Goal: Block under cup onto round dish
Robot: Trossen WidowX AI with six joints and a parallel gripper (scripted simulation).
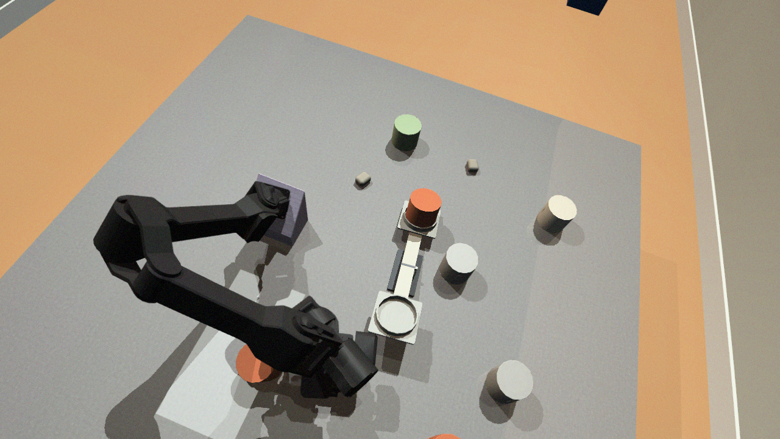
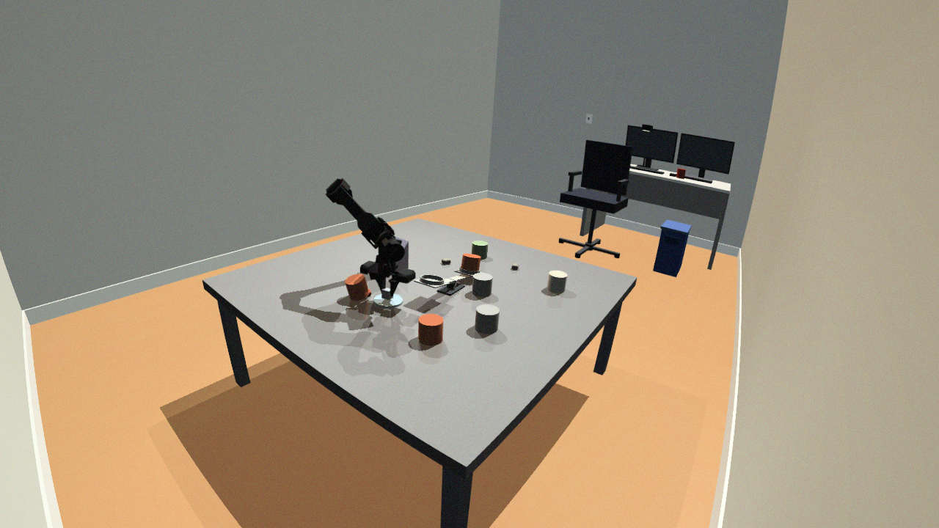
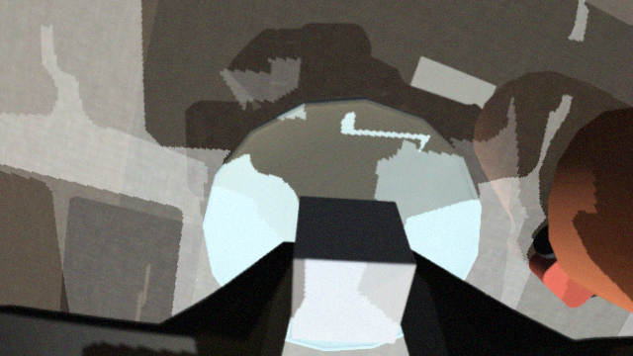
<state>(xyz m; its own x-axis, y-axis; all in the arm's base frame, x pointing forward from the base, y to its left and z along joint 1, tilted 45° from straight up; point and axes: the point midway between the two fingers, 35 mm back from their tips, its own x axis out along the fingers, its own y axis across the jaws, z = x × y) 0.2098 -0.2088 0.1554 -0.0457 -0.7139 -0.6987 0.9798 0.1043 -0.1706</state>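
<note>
My gripper [image 2: 388,295] is shut on a pale block [image 2: 386,295] [image 3: 348,302] with a dark side. It holds the block low over the pale blue round dish [image 2: 397,301] [image 3: 242,232]; whether they touch I cannot tell. In the top view the arm hides gripper, block and dish. An orange cup [image 1: 423,210] [image 2: 469,263] stands on the far end of the balance [image 1: 404,278]. The near pan [image 1: 396,315] [image 2: 431,280] is empty. Another orange cup [image 1: 251,364] [image 2: 356,287] [image 3: 598,218] leans beside the dish, not above it.
A small red piece [image 3: 569,287] is at the leaning cup's lower edge. A third orange cup [image 2: 430,329] stands nearer the exterior camera. Two grey cups [image 1: 460,261] [image 1: 512,381], a cream cup [image 1: 560,213], a green cup [image 1: 407,132] and two small stones [image 1: 362,178] [image 1: 472,166] stand around the balance.
</note>
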